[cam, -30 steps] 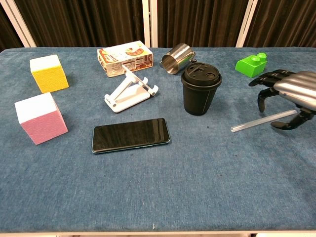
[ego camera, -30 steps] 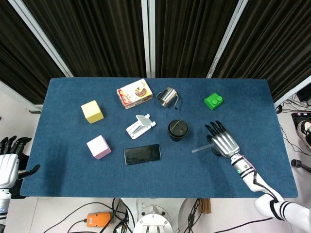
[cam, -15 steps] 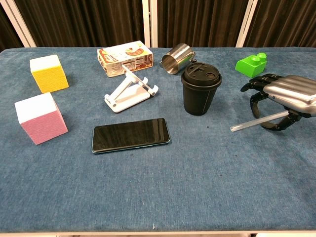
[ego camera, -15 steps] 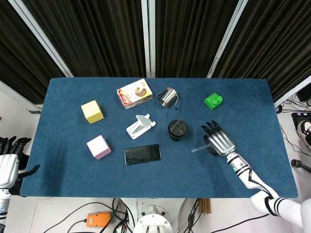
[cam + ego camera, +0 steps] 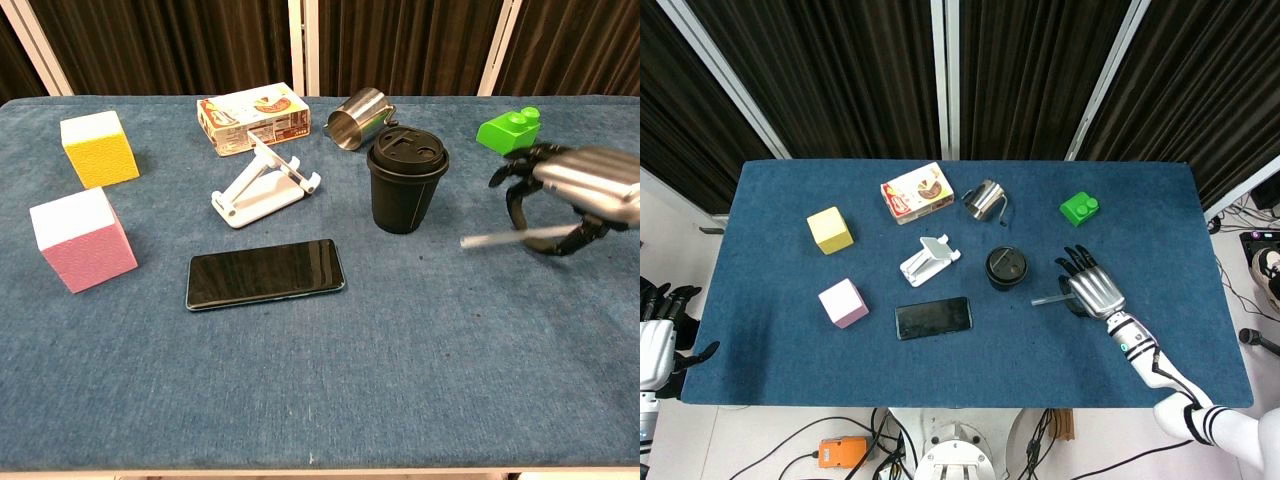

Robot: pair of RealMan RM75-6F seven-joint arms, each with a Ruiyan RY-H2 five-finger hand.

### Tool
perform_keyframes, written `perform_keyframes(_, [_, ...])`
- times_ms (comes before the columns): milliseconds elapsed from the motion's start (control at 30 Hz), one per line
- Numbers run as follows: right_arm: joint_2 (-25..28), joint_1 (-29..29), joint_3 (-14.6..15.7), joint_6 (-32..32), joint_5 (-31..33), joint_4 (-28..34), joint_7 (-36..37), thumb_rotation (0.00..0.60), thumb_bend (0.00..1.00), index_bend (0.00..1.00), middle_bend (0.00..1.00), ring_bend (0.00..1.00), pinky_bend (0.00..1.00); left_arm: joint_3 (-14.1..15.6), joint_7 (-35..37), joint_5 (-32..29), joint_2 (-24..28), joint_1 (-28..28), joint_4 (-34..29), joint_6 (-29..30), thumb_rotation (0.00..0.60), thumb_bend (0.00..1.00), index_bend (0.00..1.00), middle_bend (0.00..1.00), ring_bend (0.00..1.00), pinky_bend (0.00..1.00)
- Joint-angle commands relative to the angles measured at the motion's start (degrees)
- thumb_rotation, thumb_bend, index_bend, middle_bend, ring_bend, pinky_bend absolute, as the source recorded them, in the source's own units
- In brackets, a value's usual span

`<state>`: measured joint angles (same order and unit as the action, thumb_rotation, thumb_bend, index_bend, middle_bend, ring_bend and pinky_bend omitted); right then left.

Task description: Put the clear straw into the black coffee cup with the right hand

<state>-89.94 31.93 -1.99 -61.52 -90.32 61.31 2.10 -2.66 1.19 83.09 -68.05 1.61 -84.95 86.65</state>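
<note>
The black coffee cup with its lid on stands upright near the table's middle. To its right, my right hand pinches the clear straw and holds it lifted just off the cloth, roughly level, its free end pointing left toward the cup's base. The straw looks blurred in the chest view. My left hand hangs off the table's left edge with fingers apart, holding nothing.
On the blue table lie a black phone, a white phone stand, a pink cube, a yellow cube, a snack box, a metal cup and a green block.
My right hand has shifted left toward the cup and raised the straw off the cloth; the straw's free end now sits higher and closer to the cup. Left hand barely moved.
</note>
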Motion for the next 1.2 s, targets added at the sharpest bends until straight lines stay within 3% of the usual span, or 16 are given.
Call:
perform_keyframes(33, [3.0,-0.9,-1.4,-7.1,-2.0,4.2,9.0,0.6,0.58,0.71,0.26,0.04,0.08,0.0,0.0,0.1,0.1,0.0,-0.1,0.1,0.6,0.09,0.17,0.16,0.06,0.01])
perform_keyframes(233, [8.3,-1.1,-4.1,-14.2,-3.3,12.9,26.3,0.6,0.59,0.71,0.27,0.05,0.1,-0.1,-0.2,0.3,0.5,0.0,-0.5,0.3,0.6,0.09,0.18,0.16,0.06,0.01])
perform_keyframes(500, [8.4,2.4,-7.9,-11.1,0.3,19.5,43.7,0.6,0.61,0.71,0.27,0.05,0.1,-0.2,-0.4,0.3,0.7,-0.1,-1.0,0.4,0.6,0.09,0.17,0.16,0.06,0.01])
perform_keyframes(833, [0.1,6.4,-12.9,-8.0,6.6,16.2,45.9,0.6,0.63,0.71,0.27,0.05,0.1,-0.2,-0.4,0.0,0.6,-0.1,-1.0,0.2,0.6,0.09,0.17,0.16,0.06,0.01])
perform_keyframes(1200, [-6.8,7.8,-13.0,-7.4,7.6,8.9,45.7,0.6,0.63,0.71,0.27,0.06,0.1,-0.2,0.0,-0.3,0.2,-0.1,-0.4,-0.2,0.6,0.09,0.18,0.16,0.06,0.01])
